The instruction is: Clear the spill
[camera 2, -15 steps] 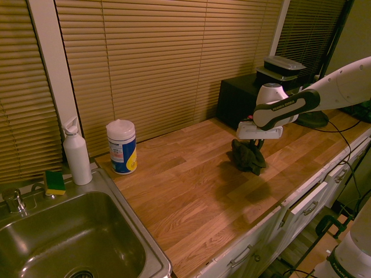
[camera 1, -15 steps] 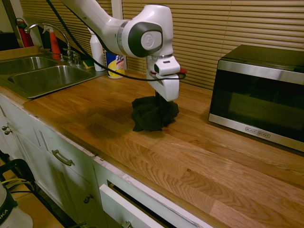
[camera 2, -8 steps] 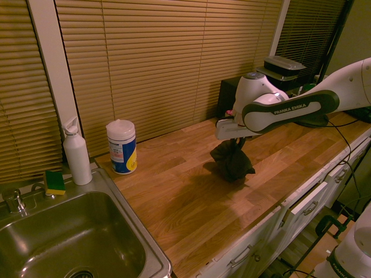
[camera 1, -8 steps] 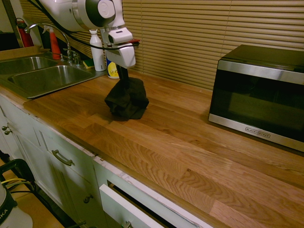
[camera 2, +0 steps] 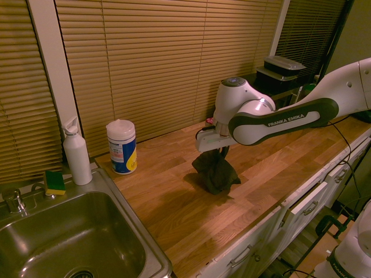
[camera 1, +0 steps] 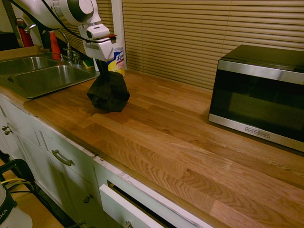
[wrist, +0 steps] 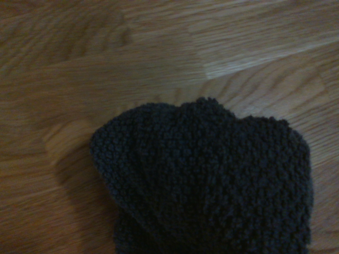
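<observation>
"Where is the spill?"
"No spill can be made out in any view; whether it is hidden under the dark textured cloth, left of centre in the first exterior view, cannot be told."

"And the fingers?"
"The gripper is closed down on the cloth's upper folds, the bulk left hanging below. Whether the wooden countertop is touched cannot be judged."

"What could go wrong?"
"Liquid could be smeared if a soaked fold is dragged across the boards, or missed if the cloth is carried too high. With only its top pinched, the cloth could be pulled loose by friction."

"Anything nearby at risk?"
"The Lysol wipes canister, left of centre in the second exterior view, could be knocked toward the steel sink, lower left, by too wide a sweep."
</observation>
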Controlling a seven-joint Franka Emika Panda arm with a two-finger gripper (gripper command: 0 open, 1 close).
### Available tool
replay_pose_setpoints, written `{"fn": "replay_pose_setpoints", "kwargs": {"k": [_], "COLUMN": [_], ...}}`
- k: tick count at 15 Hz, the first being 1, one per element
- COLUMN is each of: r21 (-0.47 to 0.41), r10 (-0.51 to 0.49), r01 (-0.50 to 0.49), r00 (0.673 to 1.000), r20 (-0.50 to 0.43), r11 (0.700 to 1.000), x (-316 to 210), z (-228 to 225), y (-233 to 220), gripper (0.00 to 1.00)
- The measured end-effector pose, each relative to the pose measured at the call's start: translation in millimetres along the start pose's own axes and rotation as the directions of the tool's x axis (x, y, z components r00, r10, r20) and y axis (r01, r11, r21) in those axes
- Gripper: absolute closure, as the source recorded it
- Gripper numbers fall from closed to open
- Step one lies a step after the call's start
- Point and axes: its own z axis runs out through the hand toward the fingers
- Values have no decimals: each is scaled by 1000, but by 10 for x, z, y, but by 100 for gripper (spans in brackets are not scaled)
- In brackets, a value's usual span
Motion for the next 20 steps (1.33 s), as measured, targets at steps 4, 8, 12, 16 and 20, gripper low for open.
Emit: {"fn": "replay_pose_setpoints", "kwargs": {"k": [4,8,12,16,20], "r21": [11,10,23,73,75], "r10": [-69,-133,-164,-153,-134], "r01": [69,133,163,148,129], "r00": [998,991,986,986,988], "r20": [-3,6,35,65,74], "r11": [998,991,986,986,989], "x": [-516,-985,-1239,-1261,-1199], "z": [-109,-63,85,267,335], "y": [-374,-725,-985,-1139,-1160], "gripper": [100,100,0,0,0]}}
